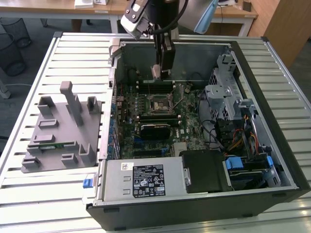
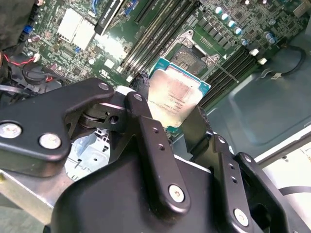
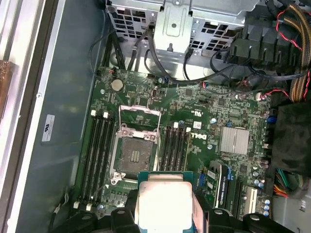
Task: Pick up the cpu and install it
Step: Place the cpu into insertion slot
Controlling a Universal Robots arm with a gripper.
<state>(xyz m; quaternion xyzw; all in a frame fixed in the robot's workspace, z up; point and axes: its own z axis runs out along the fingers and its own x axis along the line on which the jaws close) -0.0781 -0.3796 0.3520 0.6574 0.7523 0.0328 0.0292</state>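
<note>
The pick-up half looks done. The gripper (image 2: 170,114) is closed on the cpu (image 2: 177,97), its black fingers (image 2: 148,136) pressing on two opposite edges of the chip; the silver top and thin green rim show plainly in both wrist views, and nothing touches the chip from below.

In the exterior view the gripper (image 1: 159,68) hangs inside the open computer case (image 1: 252,145), above the motherboard (image 1: 189,128) and well apart from the grey parts fixture (image 1: 63,126) that lies on the slatted table (image 1: 29,87) toward the exterior view's left.

The install half is not yet done. In the first wrist view the cpu socket (image 3: 136,155) lies bare, its contact field uncovered and its metal retention frame (image 3: 140,119) swung up and open; the cpu (image 3: 165,201) sits near the socket in that picture but clear of it, held up off the board. The banks of memory slots (image 3: 97,155) flank the socket on either side, and the finned heatsink (image 3: 234,141) lies further along the board.

By these pictures the chip is lifted and carried to the board; seating it in the socket, letting go of it, and closing the frame remain. Whether the chip's corners are squared to the socket cannot be told.
</note>
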